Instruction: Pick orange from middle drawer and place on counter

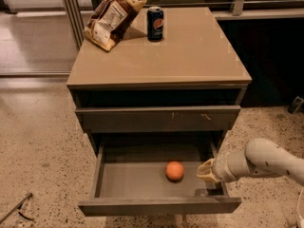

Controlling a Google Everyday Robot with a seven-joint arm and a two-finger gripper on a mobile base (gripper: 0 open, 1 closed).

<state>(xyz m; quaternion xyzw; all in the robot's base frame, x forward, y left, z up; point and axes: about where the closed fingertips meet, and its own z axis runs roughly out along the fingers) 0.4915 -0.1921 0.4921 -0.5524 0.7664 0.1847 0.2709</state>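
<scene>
The orange [175, 170] lies on the grey floor of the open middle drawer [123, 179], right of its centre. My gripper [205, 171] reaches in from the right on a white arm and sits over the drawer's right side, a short way right of the orange and not touching it. The tan counter [190, 51] is the cabinet's top slab.
A brown snack bag [113, 15] and a dark blue soda can [155, 23] stand at the back of the counter. The drawer above, its front marked with pale scratches [156, 118], is closed. Speckled floor surrounds the cabinet.
</scene>
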